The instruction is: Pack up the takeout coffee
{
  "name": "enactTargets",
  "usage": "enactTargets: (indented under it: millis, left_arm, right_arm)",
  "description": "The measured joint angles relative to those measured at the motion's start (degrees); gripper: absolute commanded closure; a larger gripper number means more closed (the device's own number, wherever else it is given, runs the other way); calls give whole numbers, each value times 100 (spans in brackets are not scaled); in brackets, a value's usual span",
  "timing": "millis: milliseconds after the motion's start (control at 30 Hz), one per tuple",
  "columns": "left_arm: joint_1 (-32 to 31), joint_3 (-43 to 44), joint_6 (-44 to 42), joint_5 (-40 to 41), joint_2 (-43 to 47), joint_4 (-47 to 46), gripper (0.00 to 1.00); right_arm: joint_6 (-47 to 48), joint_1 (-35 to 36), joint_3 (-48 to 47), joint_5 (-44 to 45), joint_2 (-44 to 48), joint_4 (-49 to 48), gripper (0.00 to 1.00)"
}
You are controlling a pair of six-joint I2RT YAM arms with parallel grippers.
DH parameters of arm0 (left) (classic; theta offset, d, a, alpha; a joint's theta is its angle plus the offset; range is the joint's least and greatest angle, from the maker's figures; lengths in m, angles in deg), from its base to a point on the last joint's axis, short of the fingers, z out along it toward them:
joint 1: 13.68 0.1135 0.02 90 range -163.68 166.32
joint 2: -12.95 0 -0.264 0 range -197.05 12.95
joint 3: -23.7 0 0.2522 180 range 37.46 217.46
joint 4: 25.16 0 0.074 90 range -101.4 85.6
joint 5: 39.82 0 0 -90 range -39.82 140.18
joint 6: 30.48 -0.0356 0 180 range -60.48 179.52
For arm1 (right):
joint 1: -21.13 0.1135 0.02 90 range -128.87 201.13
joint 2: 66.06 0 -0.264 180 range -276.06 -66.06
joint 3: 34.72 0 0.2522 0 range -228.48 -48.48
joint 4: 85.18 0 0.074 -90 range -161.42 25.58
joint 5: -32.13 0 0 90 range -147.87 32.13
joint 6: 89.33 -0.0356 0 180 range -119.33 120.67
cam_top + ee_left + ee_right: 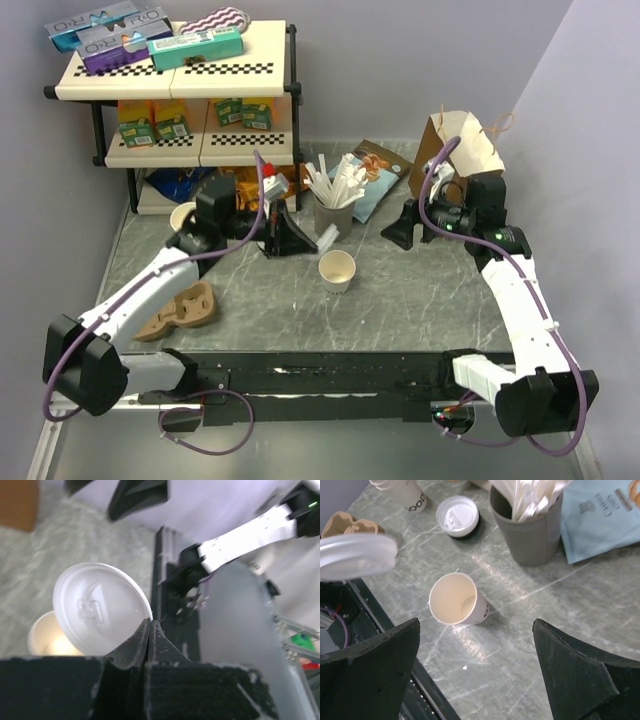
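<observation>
Grey desk [430, 295] carries the lidless cup [337, 270], upright near its centre. My left claw [151, 622] is pinched shut on a white lid [100, 607], aloft near the cup; right claw [476, 625] gapes, empty. Lidding step, I judge: next, centre the lid and press down.

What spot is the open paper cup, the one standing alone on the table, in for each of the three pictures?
Top external: the open paper cup is mid-table, just below the straw holder in the picture.
Left wrist: lower left, mostly hidden behind the white lid.
Right wrist: centre-left, its mouth towards the camera.
Shared landmark: the white lid, pinched by the left gripper, shows in all three views.
</observation>
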Motion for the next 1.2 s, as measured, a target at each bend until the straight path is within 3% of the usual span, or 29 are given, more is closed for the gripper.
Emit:
enactTargets:
  millis: [133,600,967,1200]
  left_arm:
    - [-323,-420,1178,186,-61,-1458,99]
    - [-402,-522,2863,140,-1453,-3335,99]
    - [-435,-621,3722,-127,-2304,-4238,99]
    - [-428,-831,3923,-144,-2378,-4385,99]
  right_arm:
    - [-133,-7,334,-11,101,-144,1]
    - [-772,-15,927,-210,638,-907,1]
    - [-726,-9,1384,-295,538,-957,1]
    - [-470,9,1386,-332,160,-962,1]
